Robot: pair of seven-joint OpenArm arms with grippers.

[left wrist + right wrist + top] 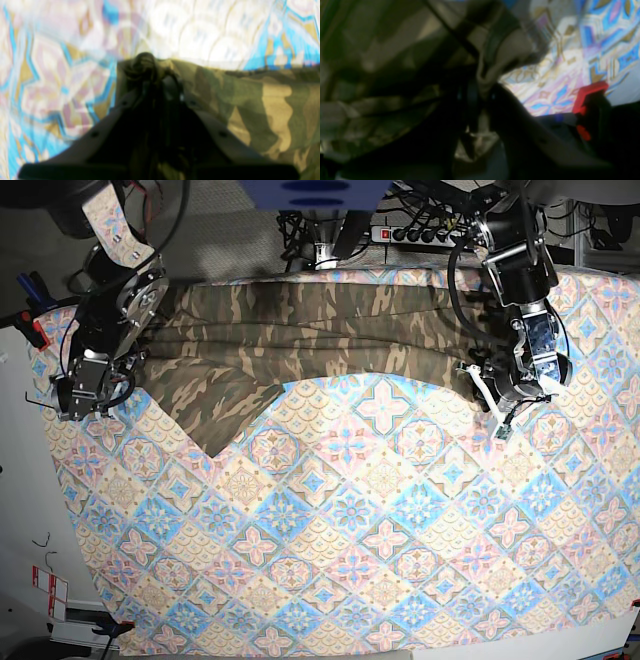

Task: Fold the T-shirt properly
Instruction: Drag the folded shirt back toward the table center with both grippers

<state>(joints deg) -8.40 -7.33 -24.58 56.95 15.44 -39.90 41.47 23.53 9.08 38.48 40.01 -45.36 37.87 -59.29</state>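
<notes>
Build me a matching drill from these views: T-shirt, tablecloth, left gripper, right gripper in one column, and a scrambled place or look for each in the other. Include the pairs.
Things:
1. T-shirt
2. tablecloth
3. left gripper
4. right gripper

Descriptions:
A. pastel diamond pattern
B. clamped on cloth at the base view's left end
C. camouflage print, stretched along the far edge
D. clamped on cloth at the base view's right end

Pairs: 1-C, 2-A, 3-D, 4-B
</notes>
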